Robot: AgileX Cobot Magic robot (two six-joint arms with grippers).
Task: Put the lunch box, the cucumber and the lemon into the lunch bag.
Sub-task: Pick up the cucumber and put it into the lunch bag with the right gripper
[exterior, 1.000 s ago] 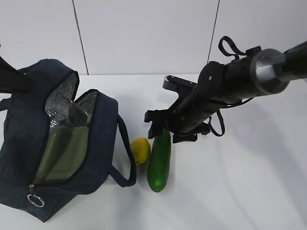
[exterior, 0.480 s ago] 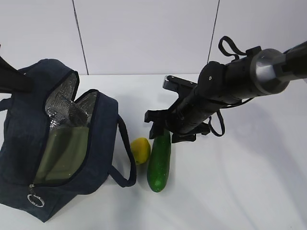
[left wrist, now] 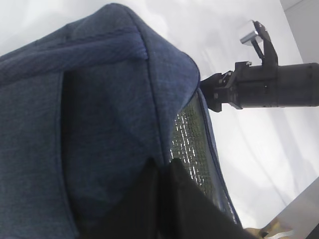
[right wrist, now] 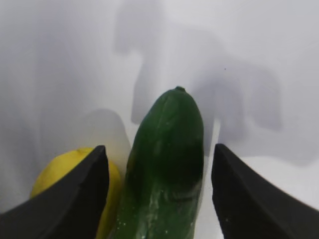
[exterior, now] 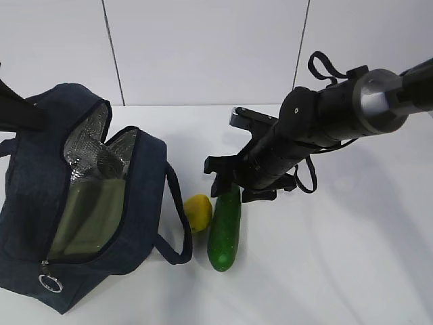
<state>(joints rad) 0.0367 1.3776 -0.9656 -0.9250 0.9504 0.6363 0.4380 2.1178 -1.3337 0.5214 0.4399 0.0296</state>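
Lunch bag [exterior: 81, 203] lies unzipped at the worktop's [exterior: 338, 271] left side; the lunch box [exterior: 88, 213] sits inside it. Left tool [left wrist: 162, 199] is clamped on the bag's fabric edge. Cucumber [exterior: 224, 227] lies beside the bag, touching the lemon [exterior: 197, 212]. Right tool [right wrist: 157, 199] straddles the cucumber, jaws apart, not gripping.

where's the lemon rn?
Exterior view: the lemon lies on the table, centre-left, between the lunch bag and the cucumber, against the cucumber's side.

navy lunch bag [exterior: 145, 203], silver lining; green cucumber [exterior: 224, 230]; yellow lemon [exterior: 198, 212].
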